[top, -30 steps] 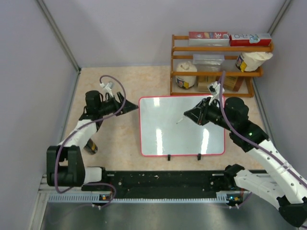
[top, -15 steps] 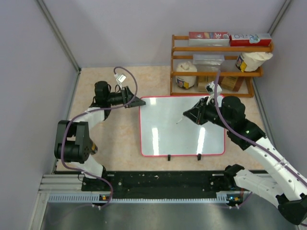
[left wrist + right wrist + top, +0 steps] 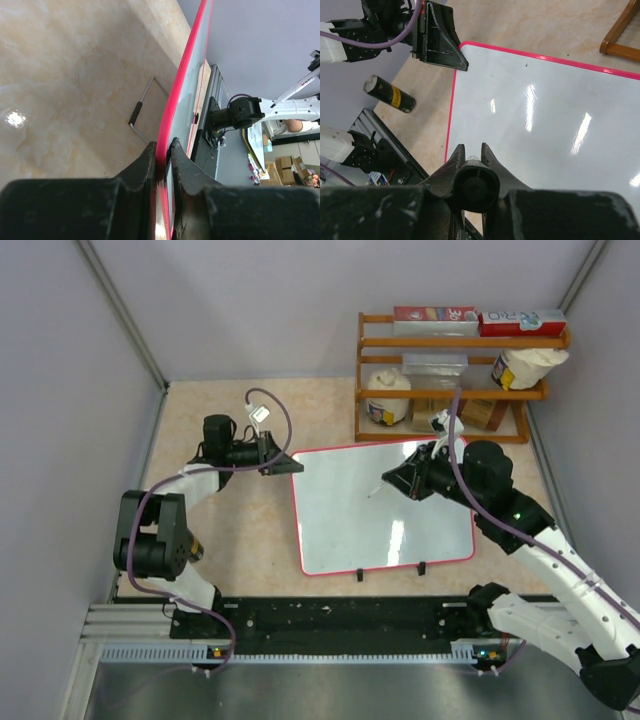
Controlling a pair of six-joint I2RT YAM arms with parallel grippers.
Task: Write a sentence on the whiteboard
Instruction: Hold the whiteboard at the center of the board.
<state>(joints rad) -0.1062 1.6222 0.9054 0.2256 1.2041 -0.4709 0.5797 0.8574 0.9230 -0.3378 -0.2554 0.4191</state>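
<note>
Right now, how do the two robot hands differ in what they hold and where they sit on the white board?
The left hand pinches the whiteboard by its red far-left corner; the right hand grips a pen. The left hand sits at the board's rim, the right hand over its blank face. Both are shut on something.

The beige marbled table (image 3: 245, 540) carries the whiteboard (image 3: 380, 510) at its middle, lying slightly askew, a wooden rack (image 3: 460, 341) at the far right corner, and a dark can (image 3: 390, 94) standing upright near the left edge
</note>
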